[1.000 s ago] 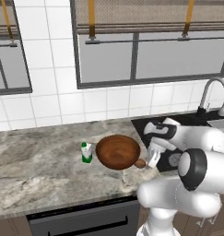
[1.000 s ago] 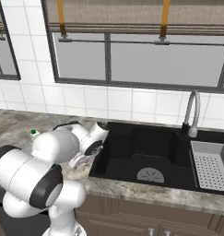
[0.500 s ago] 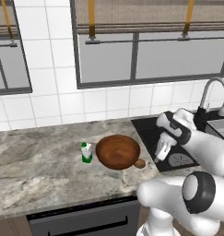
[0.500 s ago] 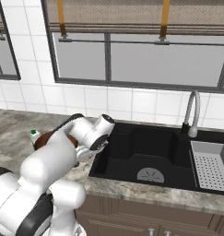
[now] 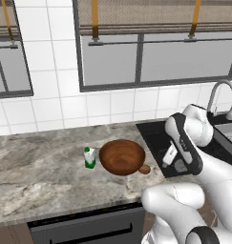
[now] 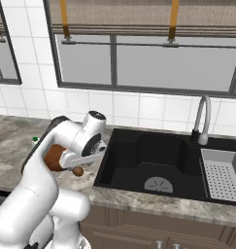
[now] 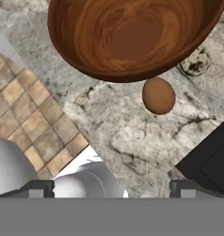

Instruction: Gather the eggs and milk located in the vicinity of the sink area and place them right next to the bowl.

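The brown egg [image 7: 158,95] lies on the desk [image 5: 36,176] just beside the wooden bowl [image 5: 121,156], on its sink [image 6: 153,160] side. The milk carton [image 5: 89,157] stands beside the bowl's opposite edge. The fingers [image 7: 106,188] are spread wide, holding nothing, above the egg.

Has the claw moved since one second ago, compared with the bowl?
Yes. In the left base view the hand has turned to point the fingers down, staying near the bowl's sink-side edge. The egg lies beside the bowl; the claw is open.
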